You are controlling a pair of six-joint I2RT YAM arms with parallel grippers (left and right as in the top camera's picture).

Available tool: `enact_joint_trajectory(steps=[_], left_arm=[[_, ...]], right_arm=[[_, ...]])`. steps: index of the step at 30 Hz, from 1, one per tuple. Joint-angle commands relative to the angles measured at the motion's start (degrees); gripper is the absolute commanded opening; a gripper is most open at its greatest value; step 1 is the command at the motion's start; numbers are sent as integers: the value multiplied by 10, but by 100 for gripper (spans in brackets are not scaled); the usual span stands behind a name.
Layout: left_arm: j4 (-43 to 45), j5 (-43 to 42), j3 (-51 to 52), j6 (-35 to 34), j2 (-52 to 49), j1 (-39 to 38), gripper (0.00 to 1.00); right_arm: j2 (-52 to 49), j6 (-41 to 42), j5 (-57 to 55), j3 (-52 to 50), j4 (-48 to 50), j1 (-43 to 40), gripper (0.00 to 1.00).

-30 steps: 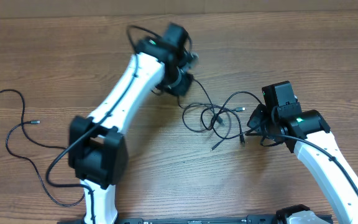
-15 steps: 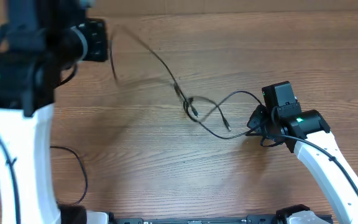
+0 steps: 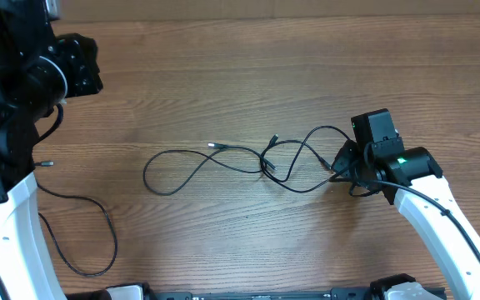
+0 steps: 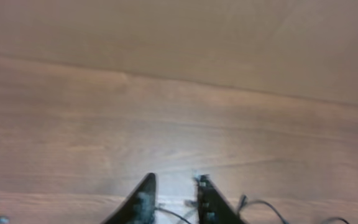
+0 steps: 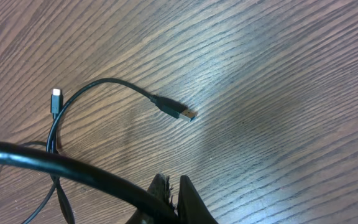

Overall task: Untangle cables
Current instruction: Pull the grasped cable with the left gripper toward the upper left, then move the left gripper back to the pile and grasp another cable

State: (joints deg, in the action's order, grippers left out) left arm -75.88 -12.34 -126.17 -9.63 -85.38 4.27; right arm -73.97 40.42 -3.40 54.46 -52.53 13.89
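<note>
The right pincer (image 3: 336, 171) was closed tight, its fingers pressed together with no gap. The tangle of thin black cords with small plug ends (image 3: 261, 162) lay on the brown wood-grain table (image 3: 223, 75). It began right at this pincer's tips and stretched away to its left in loose loops, ending in a wide bend. One strand ran up to the fingertips, but whether it was pinched between them could not be told. In the right wrist view, a cord's silver-tipped flat plug (image 5: 182, 114) lay on the table just ahead of the fingers. A smaller pale-tipped plug (image 5: 56, 99) lay farther to the left, and a thick black arm wire (image 5: 55, 158) crossed close in front.

The left pincer (image 4: 174, 198) was raised, its jaws a narrow gap apart with nothing clearly between them. Blurred cord strands showed below and to its right. A separate thin black cord (image 3: 98, 225) lay well to the left of the tangle.
</note>
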Motion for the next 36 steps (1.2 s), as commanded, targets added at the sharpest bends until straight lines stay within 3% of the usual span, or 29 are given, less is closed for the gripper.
enact_joint_trajectory(steps=[1,7,19,30,36], left_arm=[[-16,-47,10,-11,-23,-15,31],[-76,-52,26,-11,-80,-52,41],[-206,-21,27,-21,-204,-154,40],[-209,-3,63,-59,-180,-228,38],[-209,107,156,-154,-116,-264,38]], right_arm=[[7,-4,-5,8,1,-1,4],[7,-4,-5,8,1,-1,4],[7,-4,-5,8,-5,-1,4],[7,-4,-6,8,-9,-1,4],[7,-17,-6,8,-8,-1,4]])
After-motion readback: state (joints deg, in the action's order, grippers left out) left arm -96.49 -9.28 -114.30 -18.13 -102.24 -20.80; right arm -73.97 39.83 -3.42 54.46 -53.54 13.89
